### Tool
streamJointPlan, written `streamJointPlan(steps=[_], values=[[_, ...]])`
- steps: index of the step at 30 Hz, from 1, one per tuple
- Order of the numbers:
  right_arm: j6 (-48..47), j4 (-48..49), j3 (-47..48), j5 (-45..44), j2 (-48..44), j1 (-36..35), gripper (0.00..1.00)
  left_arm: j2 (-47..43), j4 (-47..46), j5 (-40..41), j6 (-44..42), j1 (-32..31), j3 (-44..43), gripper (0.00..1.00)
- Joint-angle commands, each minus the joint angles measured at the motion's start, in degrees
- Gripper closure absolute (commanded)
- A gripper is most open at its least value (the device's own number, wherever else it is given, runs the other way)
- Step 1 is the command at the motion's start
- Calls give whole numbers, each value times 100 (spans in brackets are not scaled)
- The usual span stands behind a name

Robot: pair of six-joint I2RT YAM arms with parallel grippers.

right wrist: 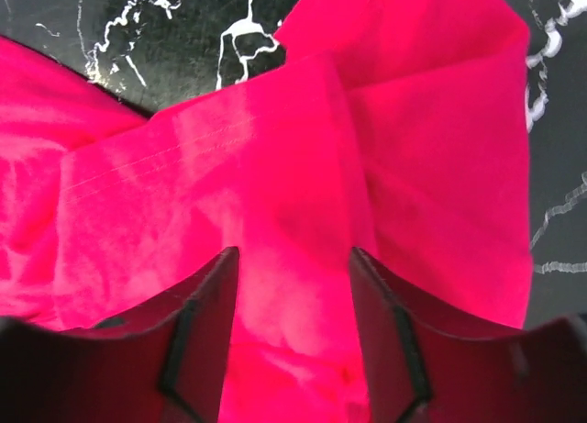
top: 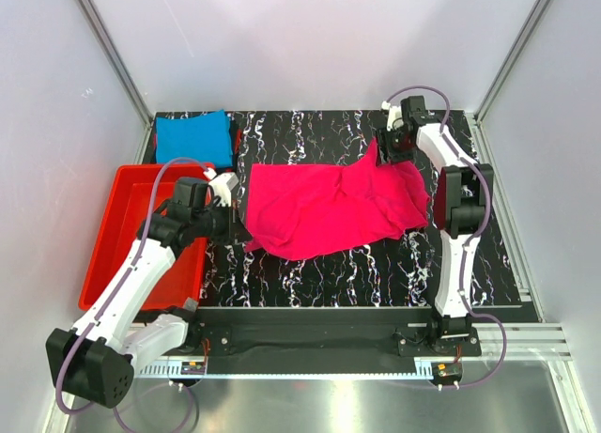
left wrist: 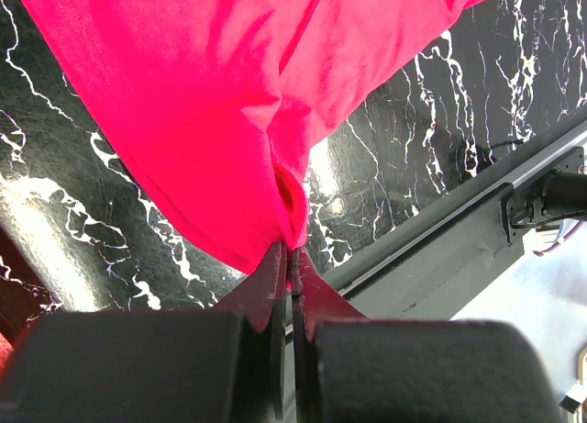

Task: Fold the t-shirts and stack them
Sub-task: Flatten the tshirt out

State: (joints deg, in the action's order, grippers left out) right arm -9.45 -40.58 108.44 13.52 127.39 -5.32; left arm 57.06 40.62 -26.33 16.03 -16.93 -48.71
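The magenta-pink t-shirt (top: 329, 208) lies loosely spread and rumpled in the middle of the black marbled mat (top: 329, 273). My left gripper (top: 237, 224) is at its near-left edge, shut on a pinch of pink cloth (left wrist: 202, 93), with the jaws (left wrist: 292, 250) pressed together. My right gripper (top: 388, 149) is at the shirt's far right corner. It is open, with its fingers straddling pink cloth (right wrist: 275, 166) that fills the gap (right wrist: 293, 253). The turquoise-blue t-shirt (top: 192, 137) lies folded flat at the far left corner of the mat.
A red plastic tray (top: 117, 217) stands left of the mat, under my left arm. A dark metal rail (top: 329, 316) runs along the near edge and also shows in the left wrist view (left wrist: 440, 230). White walls enclose the back and sides.
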Motion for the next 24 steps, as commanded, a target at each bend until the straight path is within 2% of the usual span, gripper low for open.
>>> streamJointPlan(steps=[1, 4, 7, 9, 16, 22, 24], values=[[-346, -205, 467, 474, 215, 110, 44, -19, -168, -4, -30, -21, -157, 100], [-347, -117, 502, 477, 277, 102, 47, 33, -221, 13, -4, -12, -157, 100], [-347, 23, 546, 432, 339, 119, 41, 130, -239, -13, -12, -12, -192, 100], [-364, 146, 590, 476, 391, 110, 41, 174, -248, -13, -12, -12, -192, 100], [-163, 586, 827, 845, 637, 110, 50, 235, -292, 5, 5, -12, -200, 100], [-127, 349, 1477, 907, 1129, 119, 50, 306, -292, 31, -21, -12, -200, 100], [-127, 384, 1566, 977, 1209, 110, 58, 324, -300, 57, -47, -12, -200, 100]])
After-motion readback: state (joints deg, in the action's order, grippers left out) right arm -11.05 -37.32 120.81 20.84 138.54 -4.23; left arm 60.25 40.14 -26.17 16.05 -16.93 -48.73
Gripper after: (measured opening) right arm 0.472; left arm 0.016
